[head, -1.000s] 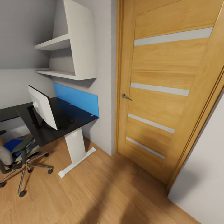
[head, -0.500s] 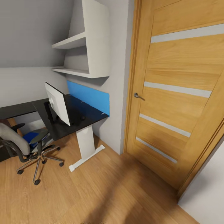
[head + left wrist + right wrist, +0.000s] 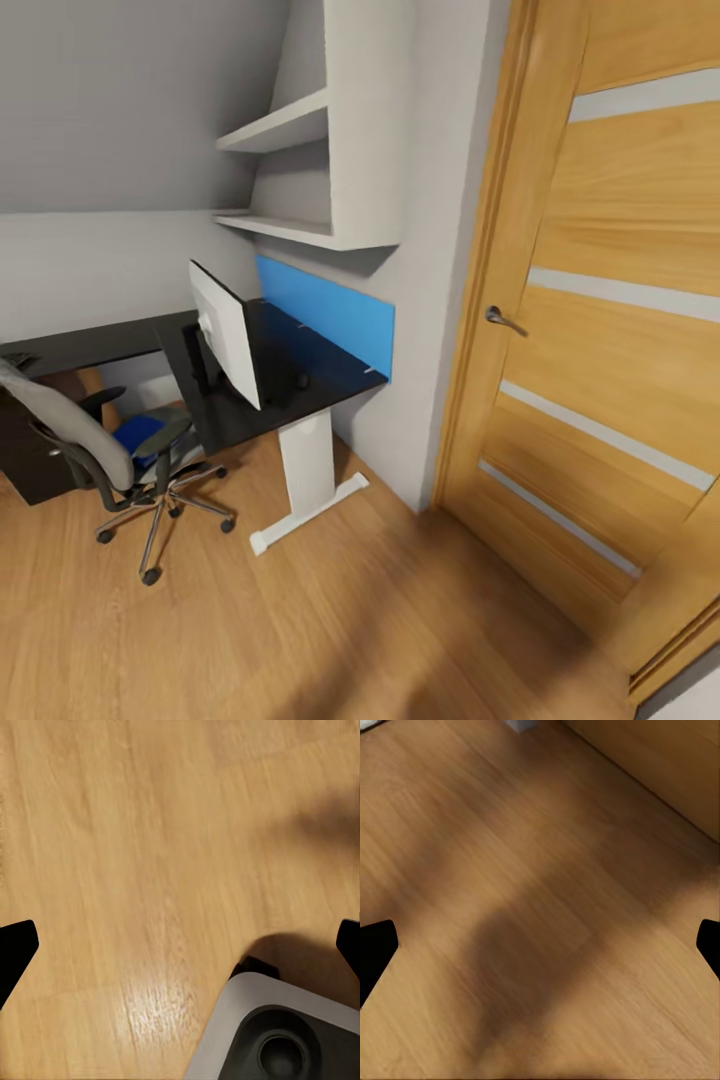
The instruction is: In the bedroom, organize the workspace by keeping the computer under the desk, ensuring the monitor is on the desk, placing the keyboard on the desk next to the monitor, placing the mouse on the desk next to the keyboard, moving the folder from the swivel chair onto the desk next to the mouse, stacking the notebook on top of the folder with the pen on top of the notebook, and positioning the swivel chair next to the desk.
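The black-topped bench (image 3: 240, 425) on a white leg stands against the wall. The monitor (image 3: 226, 333) stands upright on it, white back showing. The grey chair (image 3: 95, 445) sits just beside the bench on a chrome star base, the blue folder (image 3: 138, 434) on its seat.

Swivel chair (image 3: 75, 435) partly hides the folder (image 3: 137, 434); door (image 3: 620, 330) cropped

Even, soft rendered light fills the room, the wood floor (image 3: 330, 620) carrying a broad diffuse shadow and a pale glare patch between the left fingertips (image 3: 15, 949), textures smeared, door (image 3: 620, 330) lines bowed toward the edge.
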